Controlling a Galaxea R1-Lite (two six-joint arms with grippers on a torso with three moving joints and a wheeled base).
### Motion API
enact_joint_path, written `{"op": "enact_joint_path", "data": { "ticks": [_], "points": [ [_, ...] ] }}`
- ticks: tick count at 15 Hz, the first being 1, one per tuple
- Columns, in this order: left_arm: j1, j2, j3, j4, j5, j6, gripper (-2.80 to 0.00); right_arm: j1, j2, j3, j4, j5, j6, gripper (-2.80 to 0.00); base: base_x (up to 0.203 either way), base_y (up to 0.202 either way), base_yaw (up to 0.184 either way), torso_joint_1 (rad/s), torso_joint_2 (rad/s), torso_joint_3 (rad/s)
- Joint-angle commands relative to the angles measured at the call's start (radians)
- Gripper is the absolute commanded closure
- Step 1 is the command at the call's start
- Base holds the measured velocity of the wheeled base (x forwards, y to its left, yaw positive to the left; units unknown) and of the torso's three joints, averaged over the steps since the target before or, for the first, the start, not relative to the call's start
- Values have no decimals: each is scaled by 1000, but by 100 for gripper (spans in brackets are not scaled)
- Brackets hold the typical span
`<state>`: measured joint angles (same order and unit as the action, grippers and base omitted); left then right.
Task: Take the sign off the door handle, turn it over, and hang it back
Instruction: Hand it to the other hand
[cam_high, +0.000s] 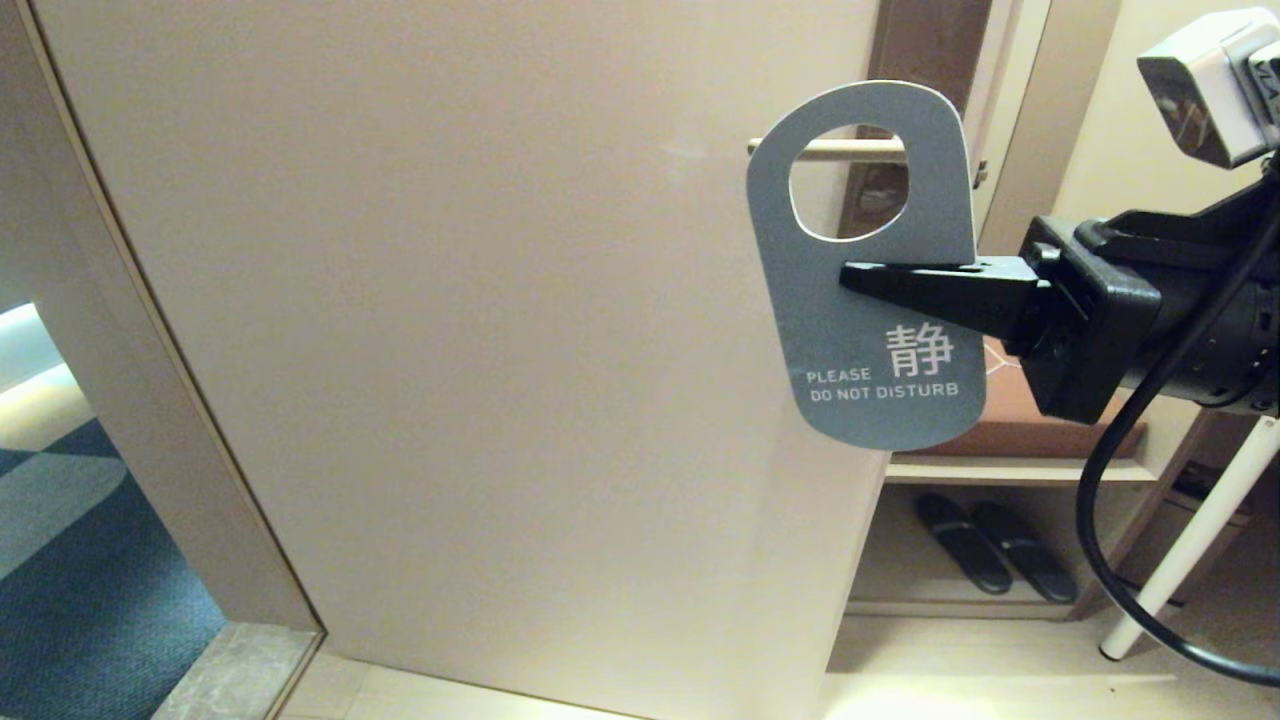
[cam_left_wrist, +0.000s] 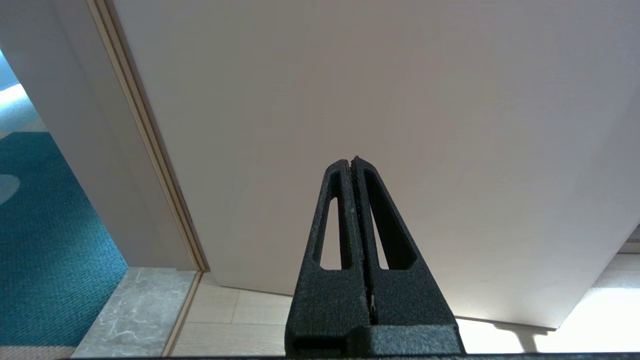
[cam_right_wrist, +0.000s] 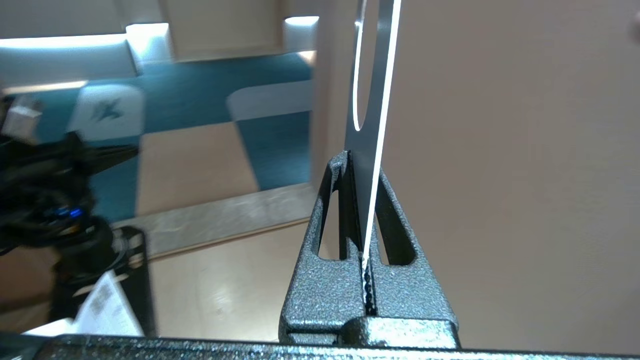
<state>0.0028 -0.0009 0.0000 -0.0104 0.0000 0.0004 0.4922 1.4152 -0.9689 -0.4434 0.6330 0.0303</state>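
The right gripper (cam_high: 850, 277) pinches the grey card "do not disturb" sign (cam_high: 868, 330), whose hole frames the slim beige door handle (cam_high: 840, 147). Slide it squarely along that bar. The left gripper (cam_left_wrist: 351, 161) idles pressed together, empty.

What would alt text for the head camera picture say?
The right gripper pinches a grey "Do Not Disturb" sign from the side, its hole in front of a door handle. Slippers lie under a shelf beyond.

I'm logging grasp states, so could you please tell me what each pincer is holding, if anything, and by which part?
The right pincer grips the sign by its side edge, just below the hanging hole. The left pincer is shut on nothing.
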Motion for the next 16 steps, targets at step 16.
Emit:
{"op": "enact_joint_path", "data": {
  "ticks": [16],
  "points": [
    [-6, 93, -82, 0, -56, 35, 0, 221, 223, -137, -3, -80, -75, 0, 0, 0, 0, 0, 0, 0]
  ]
}}
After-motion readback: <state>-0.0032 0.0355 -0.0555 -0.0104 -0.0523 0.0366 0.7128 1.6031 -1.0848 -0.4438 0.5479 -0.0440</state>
